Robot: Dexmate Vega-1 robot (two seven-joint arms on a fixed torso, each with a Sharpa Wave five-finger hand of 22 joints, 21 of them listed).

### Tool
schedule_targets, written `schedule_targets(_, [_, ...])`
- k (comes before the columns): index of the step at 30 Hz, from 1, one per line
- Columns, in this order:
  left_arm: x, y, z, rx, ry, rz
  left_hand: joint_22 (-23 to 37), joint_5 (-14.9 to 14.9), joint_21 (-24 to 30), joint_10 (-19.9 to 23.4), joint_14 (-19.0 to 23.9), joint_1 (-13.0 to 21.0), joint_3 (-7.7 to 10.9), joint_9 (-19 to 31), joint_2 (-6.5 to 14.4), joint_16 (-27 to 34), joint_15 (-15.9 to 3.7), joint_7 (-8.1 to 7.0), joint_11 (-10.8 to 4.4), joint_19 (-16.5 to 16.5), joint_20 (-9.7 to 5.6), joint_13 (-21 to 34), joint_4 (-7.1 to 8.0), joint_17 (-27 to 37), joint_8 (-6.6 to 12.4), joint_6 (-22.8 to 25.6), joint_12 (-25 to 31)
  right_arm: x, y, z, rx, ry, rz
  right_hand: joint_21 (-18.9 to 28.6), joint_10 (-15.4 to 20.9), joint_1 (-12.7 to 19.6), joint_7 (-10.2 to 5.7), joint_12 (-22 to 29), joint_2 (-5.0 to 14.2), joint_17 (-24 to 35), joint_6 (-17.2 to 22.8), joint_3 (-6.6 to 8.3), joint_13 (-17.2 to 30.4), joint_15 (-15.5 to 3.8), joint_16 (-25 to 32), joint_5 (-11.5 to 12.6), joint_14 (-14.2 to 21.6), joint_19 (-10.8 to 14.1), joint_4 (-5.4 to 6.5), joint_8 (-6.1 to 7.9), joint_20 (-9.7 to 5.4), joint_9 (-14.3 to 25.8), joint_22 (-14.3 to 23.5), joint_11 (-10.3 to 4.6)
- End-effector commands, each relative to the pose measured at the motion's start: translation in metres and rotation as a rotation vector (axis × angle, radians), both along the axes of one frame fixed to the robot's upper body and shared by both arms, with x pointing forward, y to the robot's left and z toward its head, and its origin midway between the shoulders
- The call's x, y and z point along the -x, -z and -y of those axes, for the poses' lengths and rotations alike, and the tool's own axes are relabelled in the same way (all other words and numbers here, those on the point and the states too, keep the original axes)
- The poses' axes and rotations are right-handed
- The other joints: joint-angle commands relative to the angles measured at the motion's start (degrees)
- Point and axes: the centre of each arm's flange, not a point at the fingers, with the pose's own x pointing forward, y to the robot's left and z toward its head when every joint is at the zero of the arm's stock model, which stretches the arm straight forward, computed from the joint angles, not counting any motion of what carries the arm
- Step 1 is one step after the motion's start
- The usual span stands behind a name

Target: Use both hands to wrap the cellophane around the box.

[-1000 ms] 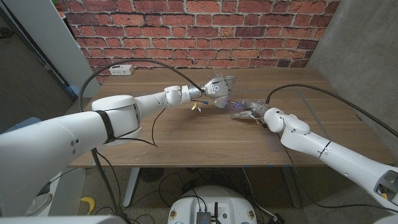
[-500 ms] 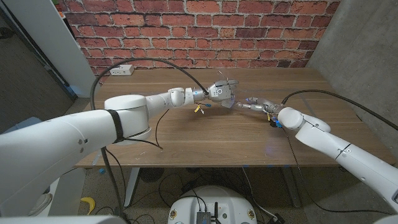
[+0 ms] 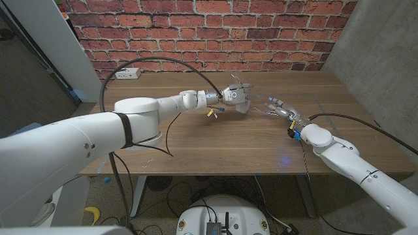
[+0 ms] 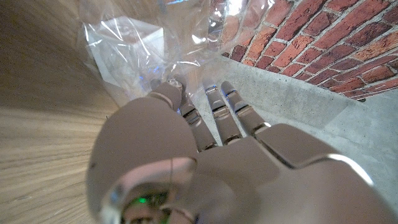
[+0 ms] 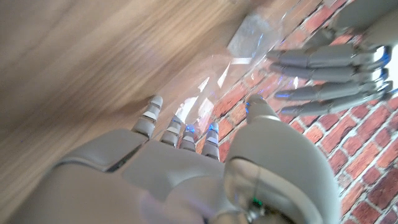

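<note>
box (image 4: 127,50) wrapped in cellophane (image 3: 251,98), mid-table toward the far edge | left hand (image 3: 234,96) on the cellophane at the box, fingers close together, grip unclear | right hand (image 3: 282,108) just beside, fingers extended

no readable text, no labels but a white one on the left hand, no brands, no numbers, no signs on anything

— Any room to move?
— Bare table (image 3: 215,147) across the lower middle of the frame.
— What blocks?
— Left hand (image 3: 234,96) and cellophane (image 3: 258,108) at upper centre, right hand (image 3: 282,109) just beside.
</note>
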Motion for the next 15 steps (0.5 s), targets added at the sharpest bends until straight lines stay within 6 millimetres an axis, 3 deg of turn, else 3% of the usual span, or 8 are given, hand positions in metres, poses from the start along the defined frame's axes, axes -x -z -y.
schedule_targets(1, [0.004,-0.007,0.009,-0.002,0.017,0.058,0.3,-0.1,0.2,-2.9,-0.2,2.4,0.22,-0.1,0.1,-0.5,-10.09,0.04,-0.08,0.2,0.68,0.1,-0.59,0.1,-1.04,-3.2,-1.0,0.026,-0.028,0.014,0.085,0.252,0.184,-0.2,0.1,3.4,-0.61,0.3,-0.44,0.3,-0.6,2.3,0.3,0.76,-0.4,-1.3,-1.5,-1.4,-1.18,-0.43,-2.22,0.1,0.2,-0.85])
schedule_targets(3, [0.005,-0.009,0.009,0.003,0.023,0.065,0.4,0.2,0.3,-5.3,-0.8,4.3,0.47,-0.2,0.2,-0.5,-10.13,0.04,-0.02,-0.2,1.07,0.1,-0.91,0.2,-1.35,-5.8,-1.3,0.028,-0.035,0.015,0.106,0.273,0.197,-0.7,-0.8,3.4,-0.27,-0.1,-1.21,0.4,-1.4,2.12,0.3,1.31,-0.9,-1.8,-3.0,-3.1,-1.13,-0.72,-2.57,0.1,0.2,-0.79])
schedule_targets(7, [0.007,-0.012,0.009,0.01,0.035,0.08,0.5,0.3,0.3,-6.9,-1.0,5.4,0.7,-0.2,0.4,-0.4,-10.13,0.03,0.01,-0.7,1.49,0.1,-0.76,0.3,-1.42,-7.2,-1.4,0.031,-0.053,0.012,0.225,0.327,0.203,-1.5,-5.1,3.9,-0.38,-0.9,-1.97,0.6,-2.9,2.17,0.6,1.44,-2.1,-2.2,-8.6,-8.2,-1.05,-0.88,-1.18,0.1,0.2,0.12])
schedule_targets(11, [0.008,-0.012,0.01,0.009,0.038,0.106,0.7,0.6,0.6,-11.9,-2.9,6.5,0.61,-0.5,0.4,-0.6,-10.02,0.14,-0.04,-1.1,1.83,-0.1,-0.24,0.3,-2.16,-13.2,-1.9,0.032,-0.071,0.006,0.334,0.335,0.21,-0.4,-5.3,5.3,-2.09,-0.5,-2.41,0.3,-3.3,2.59,0.6,0.15,-1.7,-2.1,-9.2,-6.6,-1.63,-0.78,-1.52,0.1,0.1,-0.54])
schedule_targets(15, [0.009,-0.011,0.012,0.003,0.04,0.112,0.8,0.7,1.1,-19.0,-5.3,6.9,0.37,-0.6,0.6,-0.7,-10.05,0.22,0.05,-1.6,2.0,-0.3,0.25,0.3,-2.2,-20.4,-2.0,0.029,-0.093,-0.003,0.488,0.359,0.188,0.7,-3.9,7.6,-3.59,0.3,-2.94,0.0,-2.7,3.17,0.6,0.55,-0.4,-1.8,-6.3,-3.6,-2.01,-0.48,-2.54,0.1,0.1,-2.17])
